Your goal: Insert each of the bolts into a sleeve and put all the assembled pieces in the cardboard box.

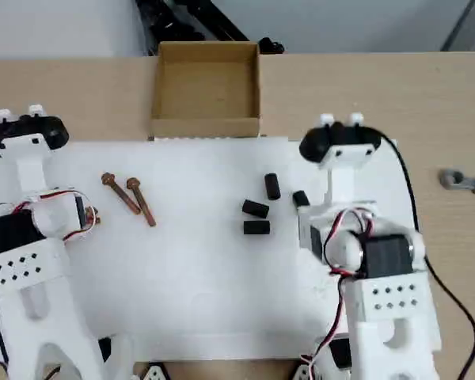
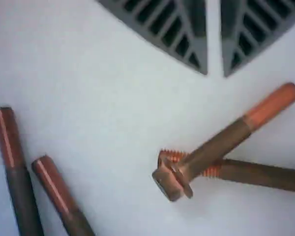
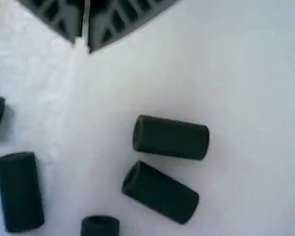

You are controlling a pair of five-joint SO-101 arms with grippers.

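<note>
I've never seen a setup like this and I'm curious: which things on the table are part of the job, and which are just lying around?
Part of the job: the copper-coloured bolts, the black sleeves, the cardboard box.

Just lying about: the small metal object on the bare wood, off the white mat.

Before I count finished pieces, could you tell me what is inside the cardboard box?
The cardboard box shows only bare brown floor, no bolts or sleeves inside. Its near wall hides a thin strip of that floor.
</note>
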